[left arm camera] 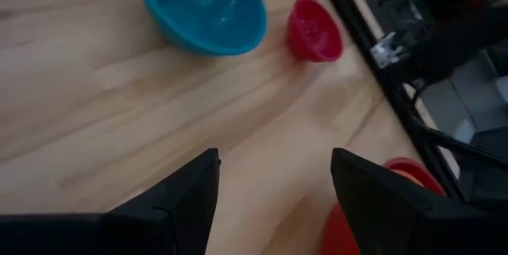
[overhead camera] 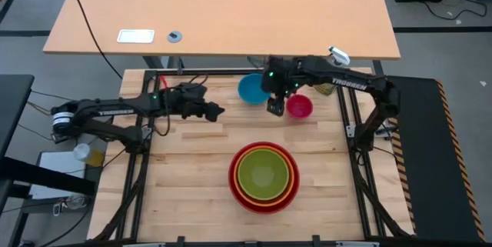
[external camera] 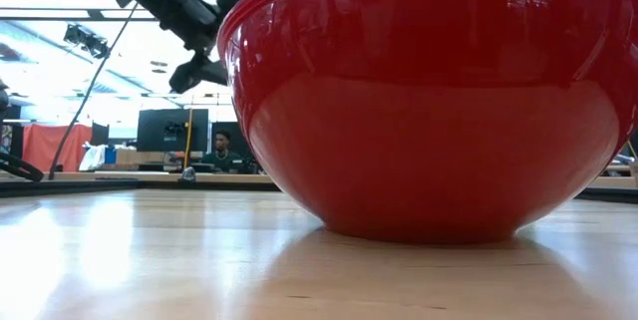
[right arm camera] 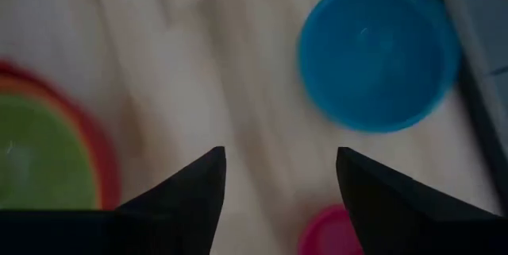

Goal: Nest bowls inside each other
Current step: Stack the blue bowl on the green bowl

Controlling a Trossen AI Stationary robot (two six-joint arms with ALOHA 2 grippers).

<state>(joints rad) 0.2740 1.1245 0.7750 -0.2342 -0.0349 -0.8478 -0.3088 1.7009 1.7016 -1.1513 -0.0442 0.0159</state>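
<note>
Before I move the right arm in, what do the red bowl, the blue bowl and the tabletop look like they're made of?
Red bowl: likely hard plastic, glossy; the low view shows sharp reflections of the room on its wall.
Blue bowl: probably the same plastic, smooth with a duller sheen; soft highlights inside.
Tabletop: light wood planks, with visible grain and seams, and a slight sheen that mirrors the red bowl.

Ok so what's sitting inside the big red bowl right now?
The red bowl holds an orange bowl, and a lime green bowl sits inside that. The green one looks empty. The bottoms of the red and orange bowls are covered, so nothing there can be checked.
</note>
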